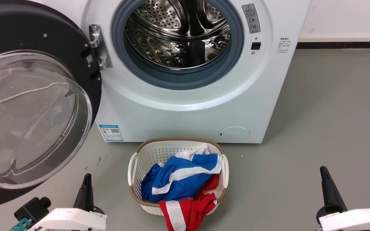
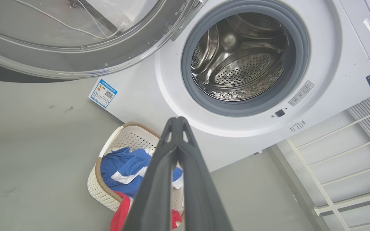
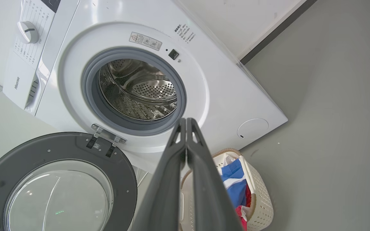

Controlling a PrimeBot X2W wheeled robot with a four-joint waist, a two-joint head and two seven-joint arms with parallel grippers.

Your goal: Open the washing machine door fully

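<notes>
Dark fingers pressed together, empty, on both my left gripper (image 2: 178, 123) and right gripper (image 3: 186, 123), low in frame. I note the washing machine door (image 1: 34, 109) standing wide open, upper left; laundry basket (image 1: 133, 170) bottom centre.

Washing machine door (image 1: 30, 106) partly off-frame.

The grey floor (image 1: 332, 112) holds a washing machine (image 1: 188, 118); a basket (image 1: 159, 154) sits just before it. Some dark spots (image 1: 99, 160) show.
</notes>
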